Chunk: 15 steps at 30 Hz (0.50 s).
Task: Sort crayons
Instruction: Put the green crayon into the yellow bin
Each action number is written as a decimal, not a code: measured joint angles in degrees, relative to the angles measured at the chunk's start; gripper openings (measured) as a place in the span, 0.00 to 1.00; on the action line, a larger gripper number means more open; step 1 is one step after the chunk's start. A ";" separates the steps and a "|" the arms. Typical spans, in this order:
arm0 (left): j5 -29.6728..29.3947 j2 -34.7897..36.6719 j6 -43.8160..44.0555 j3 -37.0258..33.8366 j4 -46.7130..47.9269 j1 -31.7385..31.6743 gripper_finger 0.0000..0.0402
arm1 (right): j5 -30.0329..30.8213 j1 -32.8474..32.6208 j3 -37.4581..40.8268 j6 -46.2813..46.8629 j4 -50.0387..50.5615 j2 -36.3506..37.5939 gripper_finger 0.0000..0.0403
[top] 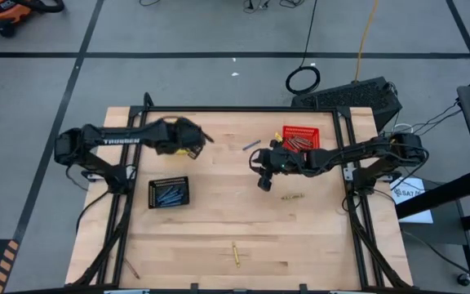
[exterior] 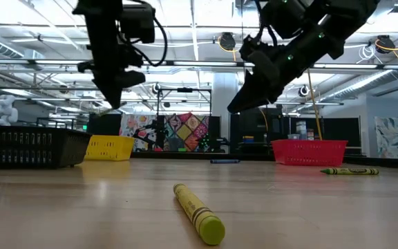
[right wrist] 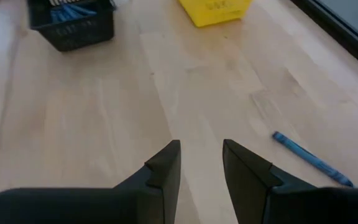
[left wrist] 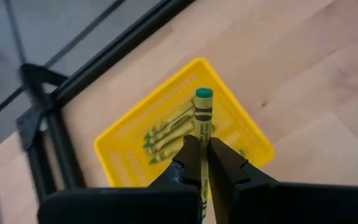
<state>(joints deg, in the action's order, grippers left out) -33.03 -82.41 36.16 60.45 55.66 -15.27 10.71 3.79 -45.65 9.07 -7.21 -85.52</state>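
I have a yellow crayon pinched between the fingers of my left gripper, its green-capped end sticking out past the fingertips; directly beyond it sits the yellow basket, with several yellow crayons already lying in it. The step in hand, as I judge it, is the drop; doing it well means letting go only while the crayon's whole length hangs over the basket's floor, not over a wall (a stick this thin would bounce or roll off the rim). I should be low over the basket before spreading the fingers, and open cleanly so the crayon falls flat beside the others.

My right gripper hovers over bare wood with its fingers partly open and nothing between them; a blue crayon lies on the table just off to one side of it, and the black basket holding blue crayons lies well ahead. The red basket sits just behind that arm; two more yellow crayons lie loose on the table, one near the right gripper, the other well apart from both.
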 joint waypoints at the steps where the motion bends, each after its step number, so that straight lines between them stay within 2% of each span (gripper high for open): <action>1: 1.40 0.00 -2.64 0.00 -1.28 -1.24 0.01 | -0.03 0.37 0.00 -0.28 0.41 0.00 0.27; 4: 3.95 -0.02 -8.47 0.00 -2.36 -4.07 0.01 | -0.18 1.36 0.00 -1.20 1.76 0.00 0.27; 8: 4.86 -0.02 -11.78 0.00 -2.38 -7.22 0.01 | -0.23 2.47 0.00 -1.23 2.92 0.00 0.27; 13: 12.06 -0.04 -17.59 -0.32 -2.73 -10.52 0.01 | -0.23 2.69 0.00 -1.23 3.84 0.00 0.27; 15: 13.22 -0.06 -19.71 -1.19 -2.90 -11.62 0.02 | -0.25 2.65 0.00 -1.23 4.24 0.00 0.27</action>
<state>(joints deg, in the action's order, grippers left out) -19.82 -82.47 16.45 59.25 52.75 -26.88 10.46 6.44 -45.65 7.84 -2.96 -85.52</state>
